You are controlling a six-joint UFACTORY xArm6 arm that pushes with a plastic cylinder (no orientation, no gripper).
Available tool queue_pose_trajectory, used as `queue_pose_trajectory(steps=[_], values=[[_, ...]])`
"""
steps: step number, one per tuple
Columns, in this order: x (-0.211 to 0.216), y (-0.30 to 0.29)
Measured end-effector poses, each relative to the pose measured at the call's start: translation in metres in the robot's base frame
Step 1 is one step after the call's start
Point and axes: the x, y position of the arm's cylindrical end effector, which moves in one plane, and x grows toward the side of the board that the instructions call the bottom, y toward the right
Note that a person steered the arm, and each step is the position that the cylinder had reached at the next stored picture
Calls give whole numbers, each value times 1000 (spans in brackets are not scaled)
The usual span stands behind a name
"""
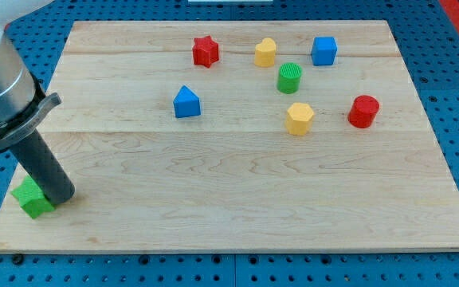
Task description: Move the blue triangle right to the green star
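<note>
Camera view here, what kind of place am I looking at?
Probably a robotics lab bench: a wooden board lies on a blue perforated base, small coloured blocks such as the blue triangle are scattered on it, and my tip sits beside the green star.

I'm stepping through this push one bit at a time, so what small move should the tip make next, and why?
Probably travel toward the view's upper right, to the far side of the blue triangle. My tip sits beside the green star at the view's bottom left, far from the triangle.
</note>
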Motion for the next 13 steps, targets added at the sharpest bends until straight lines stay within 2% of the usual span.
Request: queue_pose_trajectory(steps=[1,2,5,7,8,10,12,13], values=[[-6,28],[-36,60],[-139,68],[-194,121],[-197,152],[-174,150],[-170,182],[-167,160]])
